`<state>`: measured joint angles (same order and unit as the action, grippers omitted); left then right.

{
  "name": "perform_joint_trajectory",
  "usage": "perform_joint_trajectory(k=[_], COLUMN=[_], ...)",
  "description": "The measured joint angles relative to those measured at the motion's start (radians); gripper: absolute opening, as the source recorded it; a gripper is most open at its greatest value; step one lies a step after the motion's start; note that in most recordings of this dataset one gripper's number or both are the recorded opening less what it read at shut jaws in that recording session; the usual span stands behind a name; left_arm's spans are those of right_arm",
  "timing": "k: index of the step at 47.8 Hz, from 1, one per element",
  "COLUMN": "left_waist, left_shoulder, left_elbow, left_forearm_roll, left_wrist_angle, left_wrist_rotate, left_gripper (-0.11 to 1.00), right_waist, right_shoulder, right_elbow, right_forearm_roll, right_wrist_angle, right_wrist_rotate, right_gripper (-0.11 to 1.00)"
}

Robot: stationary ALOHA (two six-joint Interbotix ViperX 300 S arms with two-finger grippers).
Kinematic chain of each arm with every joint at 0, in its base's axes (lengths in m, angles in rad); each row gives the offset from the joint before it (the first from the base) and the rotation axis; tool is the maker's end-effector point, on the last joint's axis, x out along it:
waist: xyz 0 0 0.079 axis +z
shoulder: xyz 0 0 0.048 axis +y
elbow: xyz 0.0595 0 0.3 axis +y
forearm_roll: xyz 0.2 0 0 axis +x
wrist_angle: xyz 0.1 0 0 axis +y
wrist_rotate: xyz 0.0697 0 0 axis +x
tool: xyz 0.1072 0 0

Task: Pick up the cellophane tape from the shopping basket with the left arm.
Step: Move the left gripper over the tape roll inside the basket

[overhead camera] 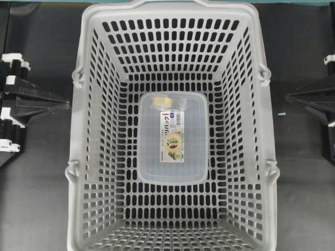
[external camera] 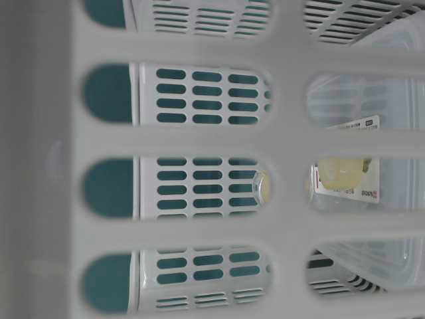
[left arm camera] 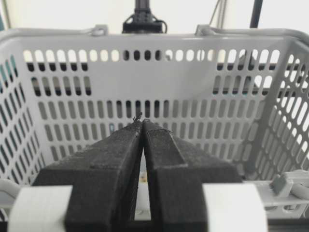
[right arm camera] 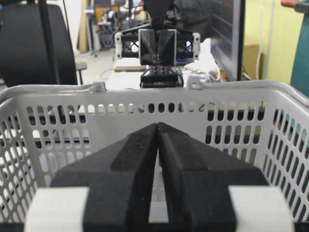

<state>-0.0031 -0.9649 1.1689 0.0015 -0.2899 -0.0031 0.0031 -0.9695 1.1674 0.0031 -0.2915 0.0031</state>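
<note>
Overall, shopping basket (overhead camera: 172,31) stood centred on the dark tabletop (overhead camera: 36,198), both arms parked outside it. Left arm's gripper (overhead camera: 65,104) sat at the left edge of the overhead view, tip aimed at the basket's left wall but apart from it. Jaws were pressed together, nothing between them; wrist view confirmed this, tip (left arm camera: 141,122) facing the slotted wall from outside. Right gripper (overhead camera: 289,97) mirrored that on the opp. side, jaws likewise closed and empty, tip (right arm camera: 157,126) in front of the basket wall (right arm camera: 231,121).

Inside the basket, a clear rectangular food container (overhead camera: 193,157) w/ colourful label (overhead camera: 171,136) lay flat on the floor, approx. central. Cellophane tape (overhead camera: 163,100) lay on the container lid near its middle, over the label. Table-level view, shot through the basket's slots, showed the pale yellowish roll (external camera: 340,174) only in part, blurred, over the label (external camera: 362,126).
</note>
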Motion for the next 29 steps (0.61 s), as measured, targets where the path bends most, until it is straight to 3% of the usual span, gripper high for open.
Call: perform_joint_trajectory(k=[3,13,29], left_waist=[0.0,0.0,-0.006], left_shoulder=[0.0,0.043,0.314], left_elbow=[-0.006,-0.184,-0.48], left_forearm_roll=[0.008,0.037,0.038], left_wrist_angle=[0.011,0.276,0.649], left_wrist_rotate=[-0.005,-0.078,-0.08], left_gripper=[0.01,0.0,0.0], right_waist=[-0.003,-0.009,-0.009], right_shoulder=[0.0,-0.002,-0.002], right_elbow=[0.0,0.0,-0.008], right_forearm_roll=[0.002,0.002,0.002], right_wrist_angle=[0.002,0.067,0.196], right_wrist_rotate=[-0.002,0.0,-0.002], right_gripper=[0.03,-0.01,-0.01])
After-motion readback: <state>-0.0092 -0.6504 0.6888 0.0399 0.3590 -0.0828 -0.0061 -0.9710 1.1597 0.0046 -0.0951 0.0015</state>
